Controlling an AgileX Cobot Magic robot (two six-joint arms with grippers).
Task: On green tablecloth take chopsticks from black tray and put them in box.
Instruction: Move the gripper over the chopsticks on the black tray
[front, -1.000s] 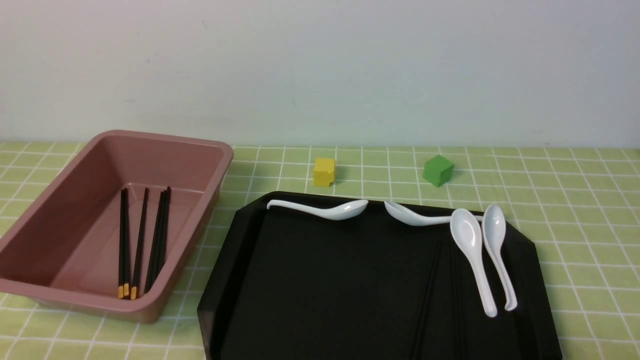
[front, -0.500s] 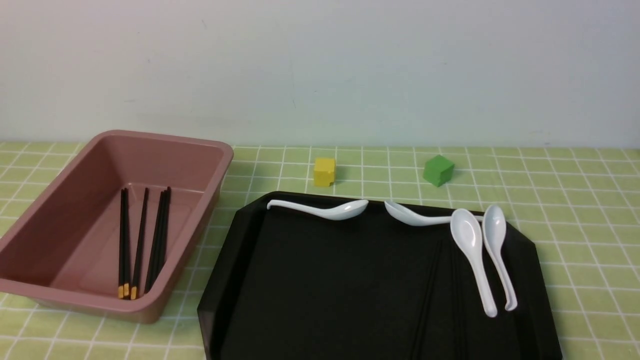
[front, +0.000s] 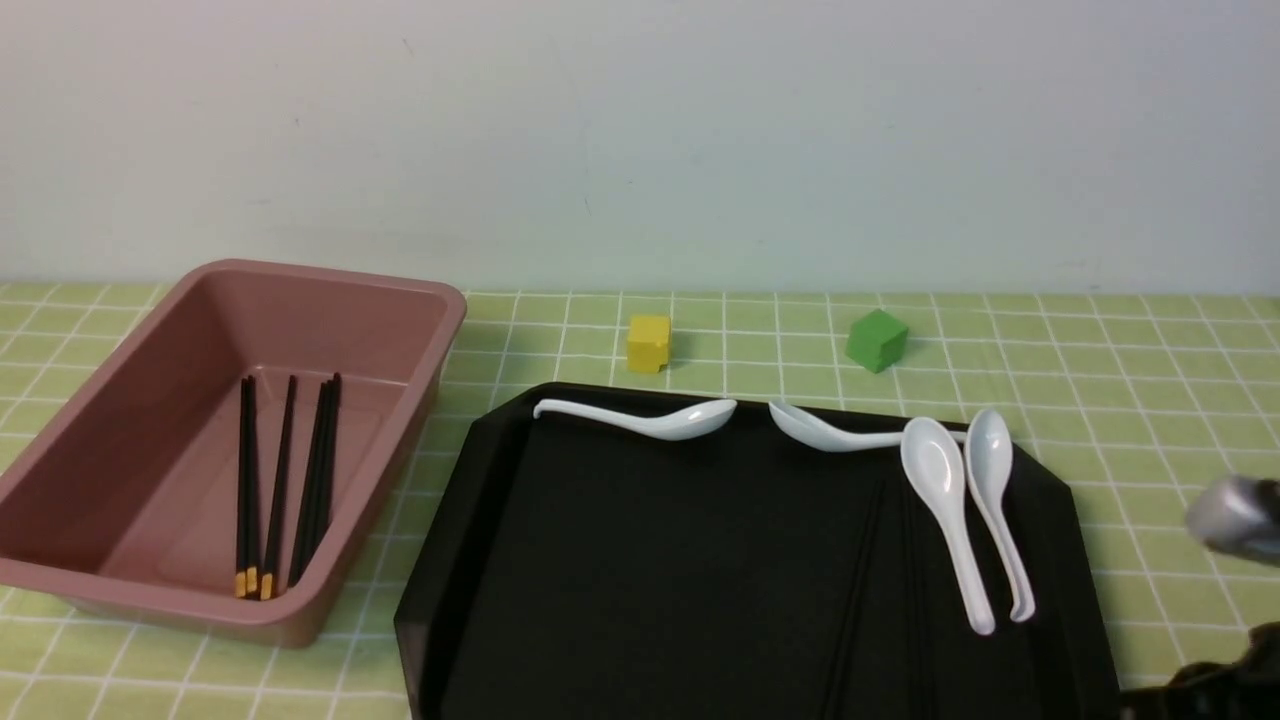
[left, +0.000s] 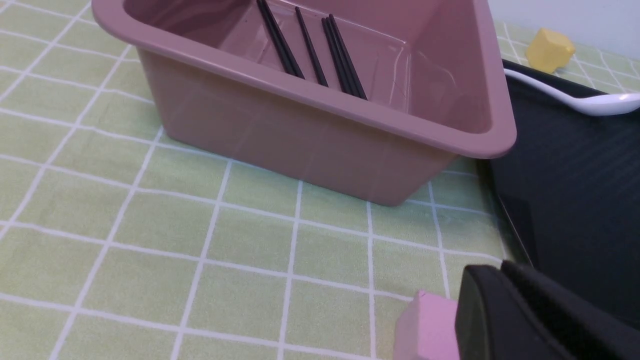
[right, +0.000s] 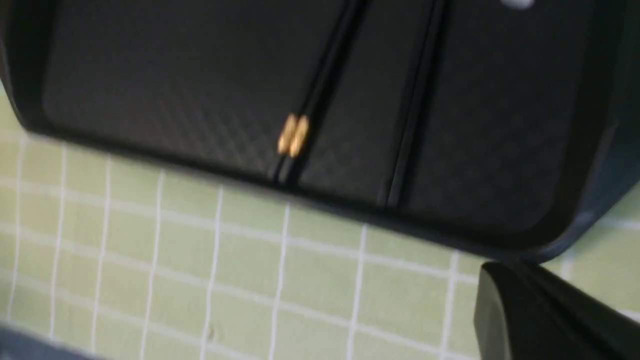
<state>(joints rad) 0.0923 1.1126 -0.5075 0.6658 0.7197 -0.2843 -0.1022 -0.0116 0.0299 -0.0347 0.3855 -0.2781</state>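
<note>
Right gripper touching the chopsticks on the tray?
Apart. In the right wrist view the chopsticks lie on the tray. The right gripper is outside the tray's rim, over the cloth, well clear of them.

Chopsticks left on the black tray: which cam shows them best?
Right wrist view. Though blurred, the chopsticks stand out against the black tray: one pair with orange ends, more sticks beside it. Front view shows them only as faint dark lines. Left wrist view catches a tray corner, none of these sticks.

No legible text, labels, brands, numbers or signs on anything visible.
</note>
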